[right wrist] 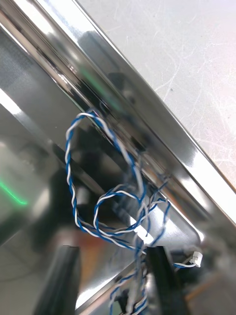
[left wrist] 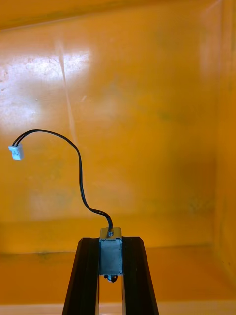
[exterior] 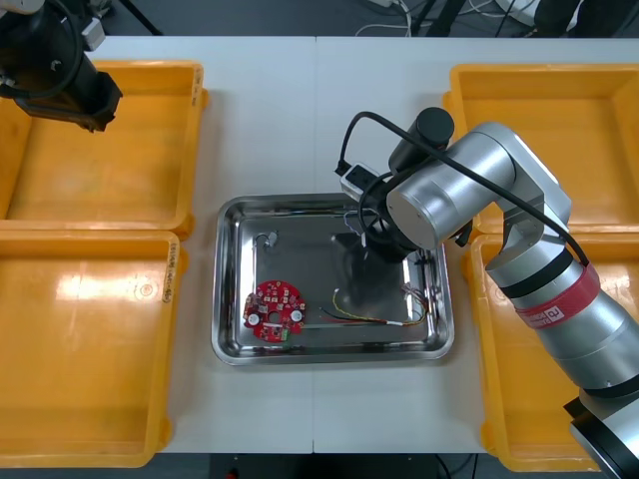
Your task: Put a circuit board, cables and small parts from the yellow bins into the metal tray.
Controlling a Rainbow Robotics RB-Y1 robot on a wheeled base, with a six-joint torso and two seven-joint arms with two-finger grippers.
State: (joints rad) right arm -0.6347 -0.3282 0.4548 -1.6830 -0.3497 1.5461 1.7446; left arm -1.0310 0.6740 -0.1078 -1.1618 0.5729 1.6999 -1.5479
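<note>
Three items, board (exterior: 274, 309), red-yellow cable (exterior: 369, 320) and blue-white cable, lay in your tray (exterior: 224, 284). Right wrist: right end effector (right wrist: 113, 253) stood apart, so the blue-white cable (right wrist: 98, 197) lay free by the tray wall. Left wrist: left end effector (left wrist: 110, 243) clamped a part (left wrist: 110, 253) above its bin (left wrist: 147, 123), likely for carrying over.

In the silver tray (exterior: 329, 352), a red board (exterior: 275, 309), a red-and-yellow cable (exterior: 374, 321) and a blue-and-white twisted cable (right wrist: 69, 162) are seen. A black-wired grey part (left wrist: 110, 251) is backed by a yellow bin (left wrist: 147, 123).

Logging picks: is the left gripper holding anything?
Left gripper: shut on a small metal part trailing a black cable, fingers against its sides, over a yellow bin. Right gripper: open in the metal tray.
</note>
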